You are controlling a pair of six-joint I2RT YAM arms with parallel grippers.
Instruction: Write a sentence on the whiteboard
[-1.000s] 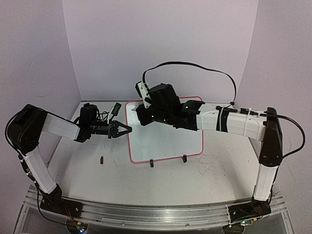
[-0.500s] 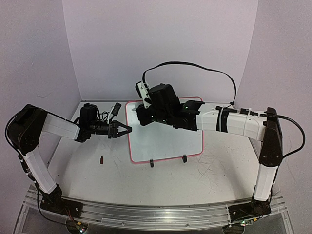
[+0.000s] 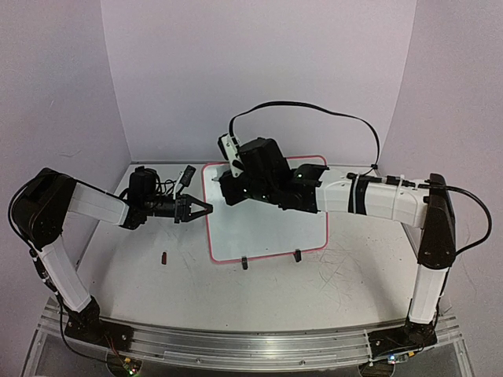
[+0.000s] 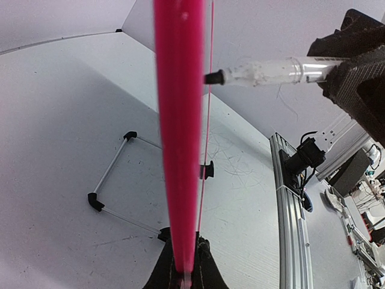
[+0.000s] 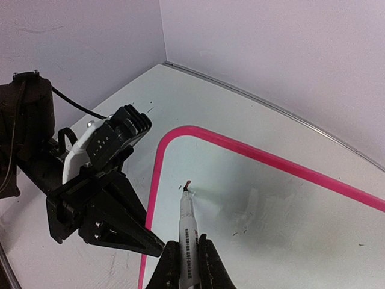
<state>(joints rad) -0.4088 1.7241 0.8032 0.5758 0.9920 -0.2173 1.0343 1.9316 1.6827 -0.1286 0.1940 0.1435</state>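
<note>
Barely started. Whiteboard [image 3: 271, 224] stands propped at a slant mid-table, and the left gripper [image 3: 201, 208] is clamped on its left frame edge, likely steadying it. The right gripper [image 5: 187, 260] pinches the marker [image 5: 187, 223], tip at the board's top-left corner. Only a tiny first stroke [image 5: 187, 186] shows there, so nearly the whole sentence is left.
</note>
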